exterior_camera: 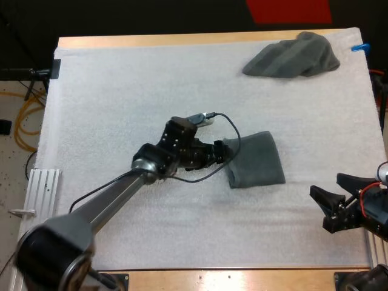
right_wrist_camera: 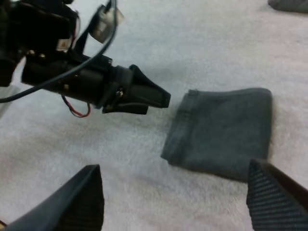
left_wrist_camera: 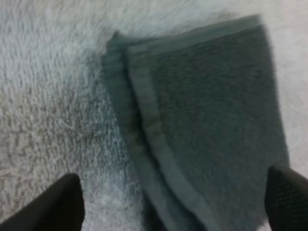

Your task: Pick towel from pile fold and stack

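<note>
Left claw (exterior_camera: 223, 151) hangs wide at the edge of the folded dark grey-green cloth towel (exterior_camera: 256, 160); a shallow pinch could catch only the top layer, undoing the fold.

White mat (exterior_camera: 121, 91) bears folded towel (exterior_camera: 254, 160) (crumpled towel (exterior_camera: 294, 56) beyond).

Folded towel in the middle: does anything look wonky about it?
A little. The dark grey-green folded towel lies tilted on the white mat, and at the edge facing the left gripper its layers do not line up: a lower layer pokes out.
</note>
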